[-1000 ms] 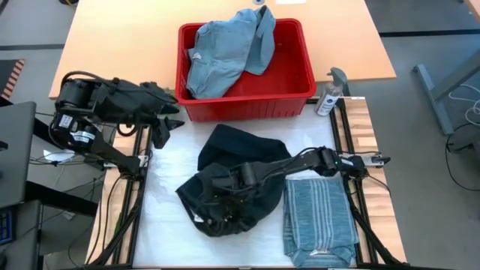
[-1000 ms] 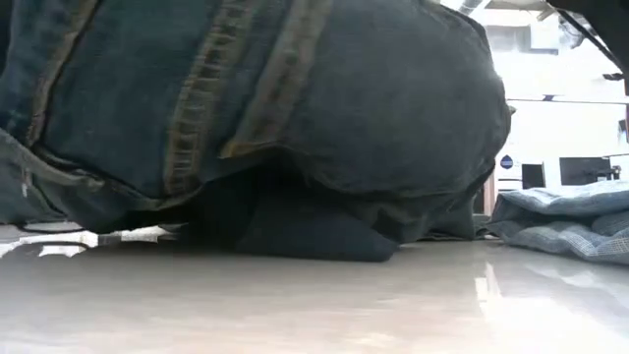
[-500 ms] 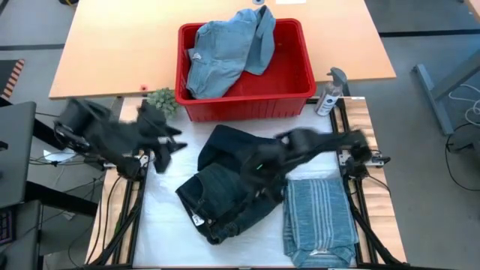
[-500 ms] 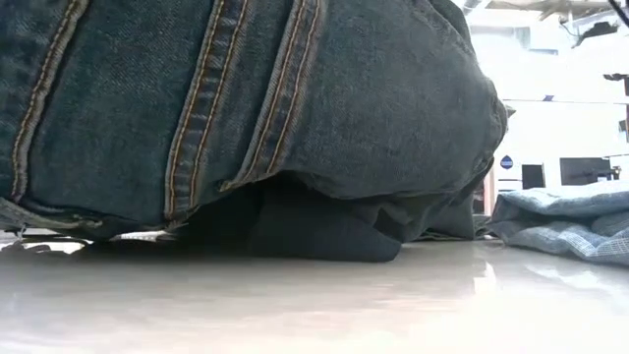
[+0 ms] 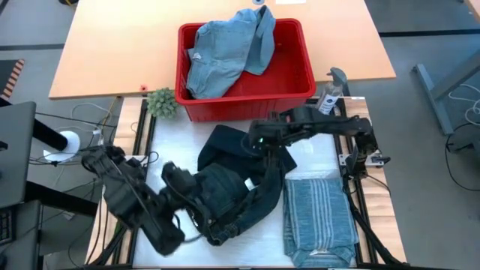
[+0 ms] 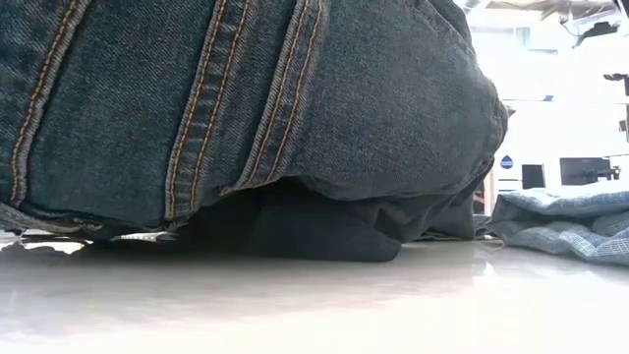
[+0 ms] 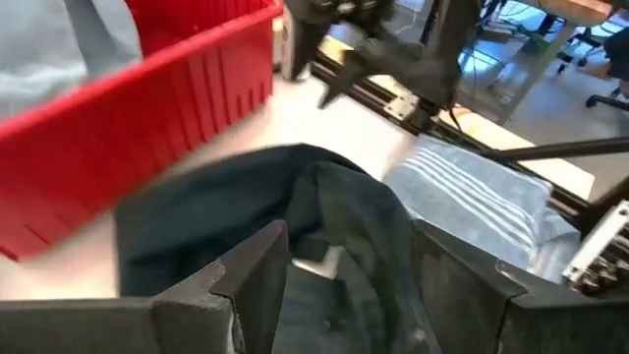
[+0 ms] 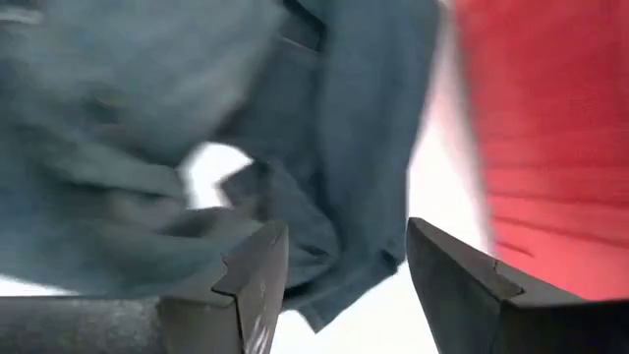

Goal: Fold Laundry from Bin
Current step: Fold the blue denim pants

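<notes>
The dark blue trousers (image 5: 232,184) lie in a crumpled heap mid-table on the white mat and fill the low view (image 6: 246,108). My left gripper (image 7: 349,265) stands open at the heap's near-left side (image 5: 184,184), pointing at it; I cannot tell whether it touches. My right gripper (image 8: 344,256) hangs open above the heap's far end (image 5: 259,141), holding nothing. A folded blue-grey striped shirt (image 5: 319,217) lies flat at the near right. The red bin (image 5: 244,71) stands beyond the mat with a light blue denim piece (image 5: 225,49) draped in it.
A spray bottle (image 5: 330,90) stands right of the bin, and a small green plant (image 5: 161,101) left of it. Black frame rails (image 5: 349,150) run along both sides of the mat. A wooden tabletop (image 5: 112,52) lies behind.
My right gripper has let go of the trousers, risen and drawn back toward the bin, turning as it went. The heap has settled, its waistband now showing. My left arm has swung from the far left down toward the near edge and up to the heap's left side.
</notes>
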